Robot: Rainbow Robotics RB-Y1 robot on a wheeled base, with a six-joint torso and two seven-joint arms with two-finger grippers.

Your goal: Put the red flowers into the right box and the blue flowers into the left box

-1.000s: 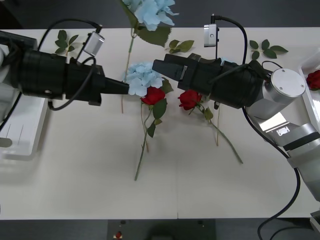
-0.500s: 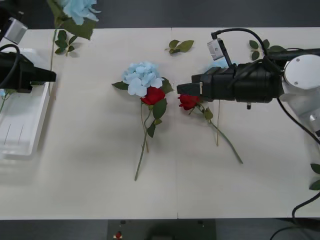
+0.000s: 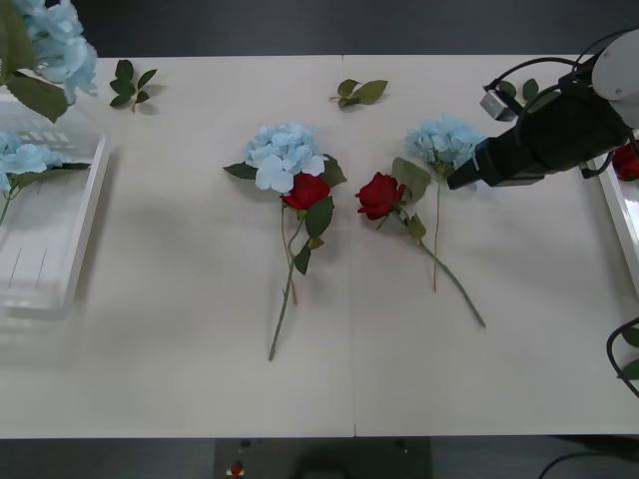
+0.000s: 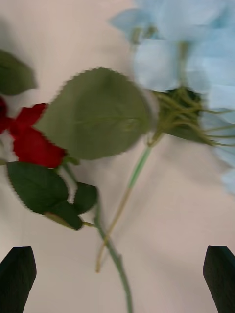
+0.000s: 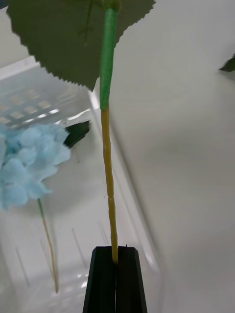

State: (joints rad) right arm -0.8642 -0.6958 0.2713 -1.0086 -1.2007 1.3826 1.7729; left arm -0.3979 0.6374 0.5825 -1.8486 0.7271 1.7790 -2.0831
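The step in hand looked like the delivery of a blue flower to the left box (image 3: 60, 269): the left gripper (image 5: 116, 259) had its jaws pinched tight on the thin stem (image 5: 108, 166) of a blue flower whose head (image 3: 55, 45) hung above the far end of that box, with another blue bloom (image 5: 29, 161) lying inside the tray already. The next move seemed to call for lowering the stem over the ribbed base and parting the jaws so the flower would drop within the rim and not across it. The right gripper (image 3: 461, 178) hovered over the counter (image 3: 200, 379) with its jaws spread wide and nothing between them, just beside the blue flower (image 3: 444, 140) on the right; in the right wrist view that flower's stem (image 4: 132, 181) and a red rose's stem (image 4: 115, 259) ran up between the two black tips, so a descent there would need care to catch one stem alone. Two red flowers (image 3: 379, 195) and another blue bloom (image 3: 283, 152) lay mid-counter, and a red bloom (image 3: 627, 160) showed at the right box (image 3: 617, 205)
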